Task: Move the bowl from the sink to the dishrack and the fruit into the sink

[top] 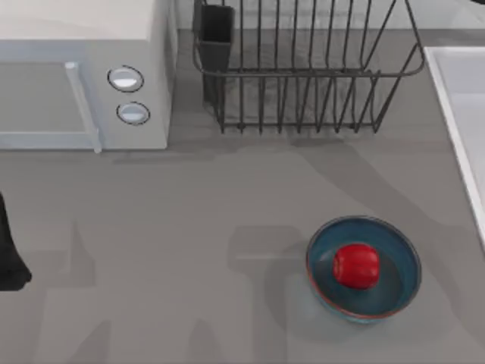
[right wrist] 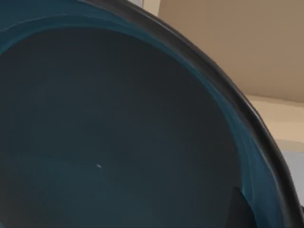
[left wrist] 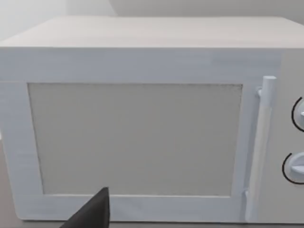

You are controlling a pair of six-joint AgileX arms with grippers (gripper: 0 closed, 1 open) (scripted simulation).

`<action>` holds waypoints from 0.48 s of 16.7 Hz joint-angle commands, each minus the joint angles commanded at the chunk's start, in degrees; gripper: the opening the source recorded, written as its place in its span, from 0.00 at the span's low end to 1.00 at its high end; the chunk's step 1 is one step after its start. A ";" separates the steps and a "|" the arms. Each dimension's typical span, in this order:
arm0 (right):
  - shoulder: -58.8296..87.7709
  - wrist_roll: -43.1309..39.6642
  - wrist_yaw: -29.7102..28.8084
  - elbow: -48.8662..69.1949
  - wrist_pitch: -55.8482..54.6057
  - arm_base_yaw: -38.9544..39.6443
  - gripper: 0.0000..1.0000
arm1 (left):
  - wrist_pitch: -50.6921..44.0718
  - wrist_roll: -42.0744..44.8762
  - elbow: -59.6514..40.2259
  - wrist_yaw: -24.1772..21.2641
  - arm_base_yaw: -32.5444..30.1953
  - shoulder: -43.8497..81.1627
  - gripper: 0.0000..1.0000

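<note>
A teal-blue bowl [right wrist: 118, 128] sits very close in the right wrist view, tilted, its inside facing the camera against a beige wall. My right gripper is shut on it, and one dark fingertip [right wrist: 243, 211] shows at its rim. A second, look-alike bowl [top: 364, 269] stands on the table at the front right with the red fruit [top: 355, 265] inside it. The wire dishrack [top: 307, 72] stands at the back. A strip of the white sink [top: 462, 114] runs along the right edge. My left arm [top: 9, 254] is parked at the far left edge.
A white microwave [top: 83, 76] with two round knobs fills the back left, and the left wrist view faces its door [left wrist: 135, 137]. A black cutlery cup [top: 216, 34] stands at the dishrack's left corner. Grey tabletop spreads across the middle and front left.
</note>
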State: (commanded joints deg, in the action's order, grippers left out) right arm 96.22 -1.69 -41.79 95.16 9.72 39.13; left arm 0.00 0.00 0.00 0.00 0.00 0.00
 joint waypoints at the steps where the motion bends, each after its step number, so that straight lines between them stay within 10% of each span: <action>1: -0.18 1.02 -1.65 -0.12 -3.08 2.02 0.00 | 0.00 0.00 0.00 0.00 0.00 0.00 1.00; 8: -0.82 3.00 -5.32 -0.37 -9.40 6.42 0.00 | 0.00 0.00 0.00 0.00 0.00 0.00 1.00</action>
State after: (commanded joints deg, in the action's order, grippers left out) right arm 95.40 1.31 -47.11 94.78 0.32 45.55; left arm 0.00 0.00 0.00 0.00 0.00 0.00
